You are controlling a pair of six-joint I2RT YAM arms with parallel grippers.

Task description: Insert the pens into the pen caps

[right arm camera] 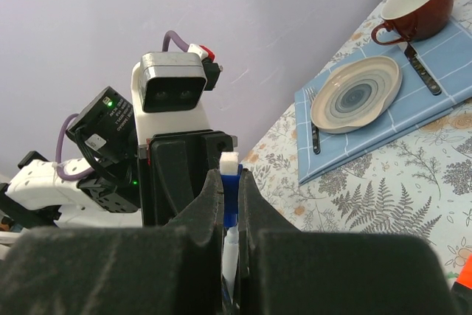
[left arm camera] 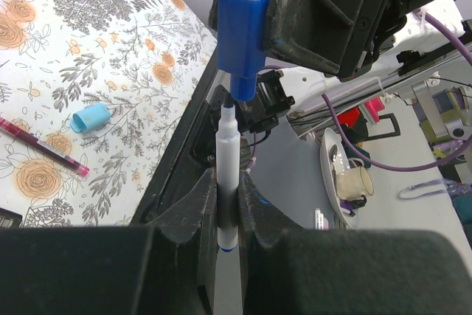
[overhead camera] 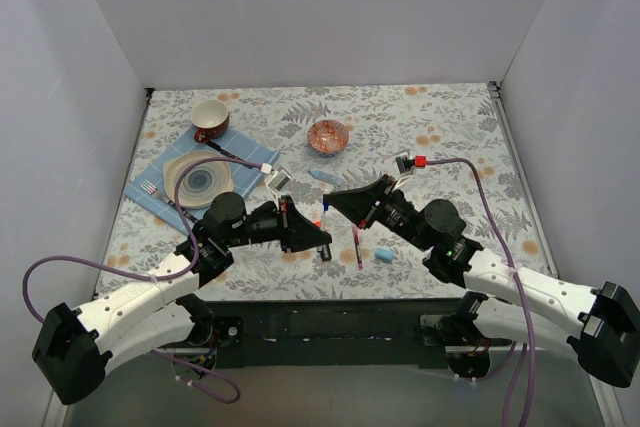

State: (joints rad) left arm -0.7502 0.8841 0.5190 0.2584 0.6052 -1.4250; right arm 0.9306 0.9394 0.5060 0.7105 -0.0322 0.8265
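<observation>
My left gripper (overhead camera: pixel 322 241) is shut on a slim white pen (left arm camera: pixel 227 182) and holds it above the table. My right gripper (overhead camera: pixel 333 203) is shut on a small dark blue cap with a white end (left arm camera: pixel 242 35), also in the right wrist view (right arm camera: pixel 231 186). The pen's tip sits at the cap's mouth, not yet in it. A thin magenta-red pen (overhead camera: pixel 357 245) and a light blue cap (overhead camera: pixel 384 255) lie on the table below the grippers. A light blue pen (overhead camera: pixel 325 177) lies farther back. A small orange piece (overhead camera: pixel 317 222) shows between the grippers; I cannot tell what it is.
A red patterned bowl (overhead camera: pixel 328 136) stands at the back centre. A brown mug (overhead camera: pixel 210 119) and a plate (overhead camera: pixel 198 180) with dark cutlery rest on a blue cloth (overhead camera: pixel 243 149) at the back left. White walls close three sides.
</observation>
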